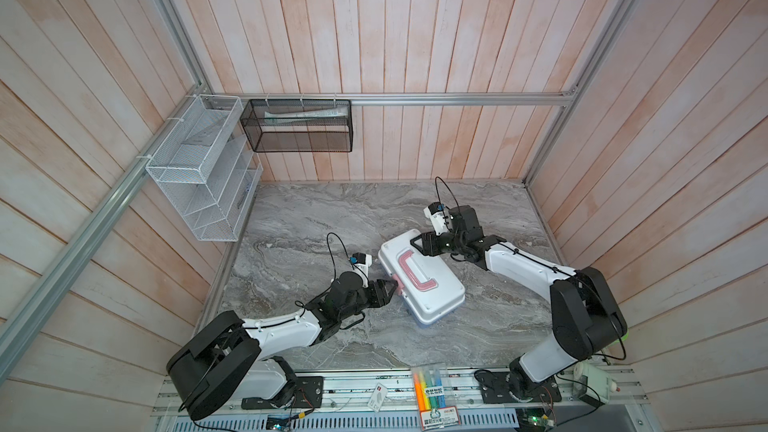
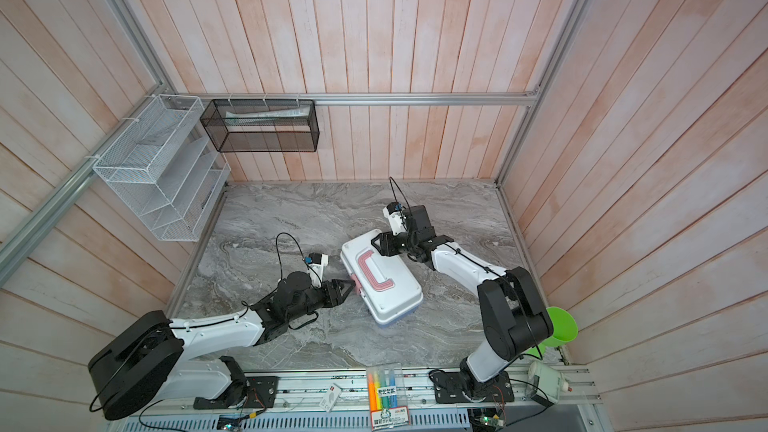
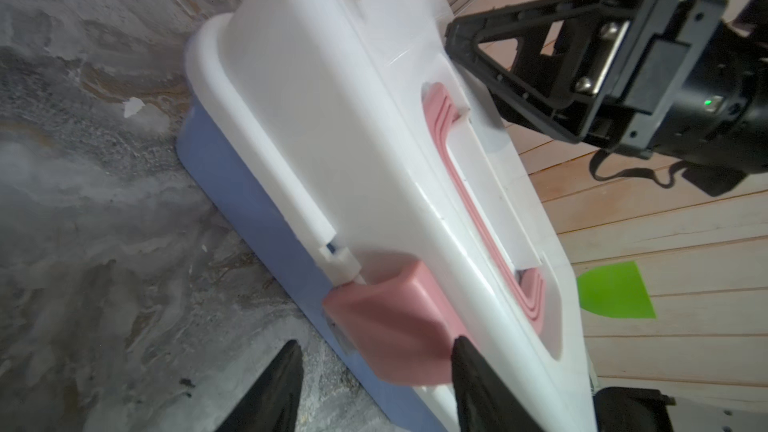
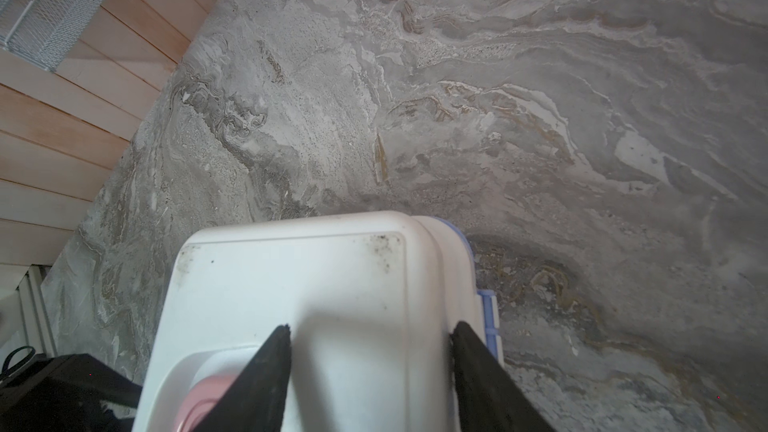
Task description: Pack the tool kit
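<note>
Though tool kit (image 1: 432, 290) sits shut — contents hidden — blk basket (image 1: 300, 144) holds paper (image 1: 301, 116).

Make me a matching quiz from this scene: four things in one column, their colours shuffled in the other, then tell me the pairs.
Things:
1. lid
2. latch
3. base
4. cup

Colours:
A. green
B. pink
C. white
D. light blue

Pairs: 1-C, 2-B, 3-D, 4-A
</note>
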Robot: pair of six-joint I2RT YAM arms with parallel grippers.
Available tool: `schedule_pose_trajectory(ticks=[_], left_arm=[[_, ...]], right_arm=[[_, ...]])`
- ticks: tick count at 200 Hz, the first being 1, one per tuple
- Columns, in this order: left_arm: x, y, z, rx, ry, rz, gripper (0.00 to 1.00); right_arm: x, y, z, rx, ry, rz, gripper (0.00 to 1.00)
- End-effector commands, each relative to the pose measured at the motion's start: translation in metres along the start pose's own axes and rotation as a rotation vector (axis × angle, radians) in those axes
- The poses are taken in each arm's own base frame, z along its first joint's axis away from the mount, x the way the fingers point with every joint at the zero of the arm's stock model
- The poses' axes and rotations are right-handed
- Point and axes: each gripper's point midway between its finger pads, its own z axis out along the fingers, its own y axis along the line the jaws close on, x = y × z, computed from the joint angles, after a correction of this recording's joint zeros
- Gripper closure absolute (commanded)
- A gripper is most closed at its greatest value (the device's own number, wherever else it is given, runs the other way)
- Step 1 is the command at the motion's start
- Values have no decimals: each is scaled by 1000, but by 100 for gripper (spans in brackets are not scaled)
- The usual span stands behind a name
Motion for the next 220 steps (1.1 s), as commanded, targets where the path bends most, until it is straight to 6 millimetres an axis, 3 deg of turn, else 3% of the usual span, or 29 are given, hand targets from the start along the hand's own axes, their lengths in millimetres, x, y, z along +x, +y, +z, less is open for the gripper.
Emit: schedule_pose_trajectory(ticks=[1, 66, 93, 176, 220], left_arm=[[5, -5, -8, 30, 3, -24, 42], [7, -7, -4, 35, 9, -28, 44], [10, -10, -1, 35, 16, -23, 51], [1, -20, -18, 64, -62, 5, 55], [4, -17, -15, 60, -58, 10, 62]], right_arm=[[75, -13, 8, 37, 236, 75, 41], [76, -13, 9, 34, 240, 77, 42], [77, -12, 7, 36, 237, 77, 41], [76, -13, 7, 36, 237, 77, 41], [76, -12, 8, 33, 237, 76, 41]])
